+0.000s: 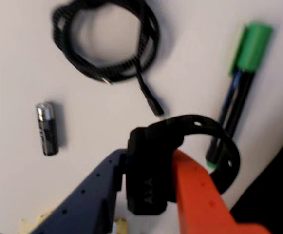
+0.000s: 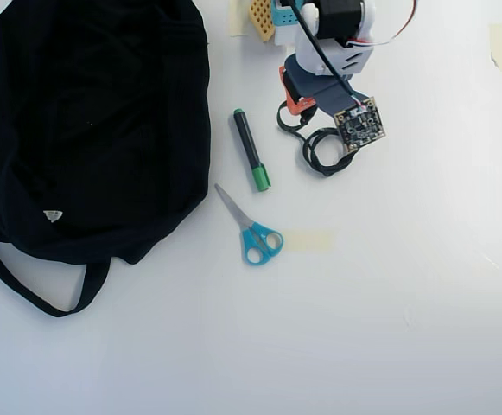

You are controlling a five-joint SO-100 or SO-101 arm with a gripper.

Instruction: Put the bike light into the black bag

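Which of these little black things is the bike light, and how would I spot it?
In the wrist view, start at the arm's two fingers, one blue and one orange, at the bottom edge. The bike light is the small black block pinched between them. Unlike the coiled cable and the battery above it, it carries a round strap loop with holes.

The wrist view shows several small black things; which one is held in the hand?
The bike light, with its round strap loop, is clamped between the blue and orange fingers. The coiled cable and battery lie free.
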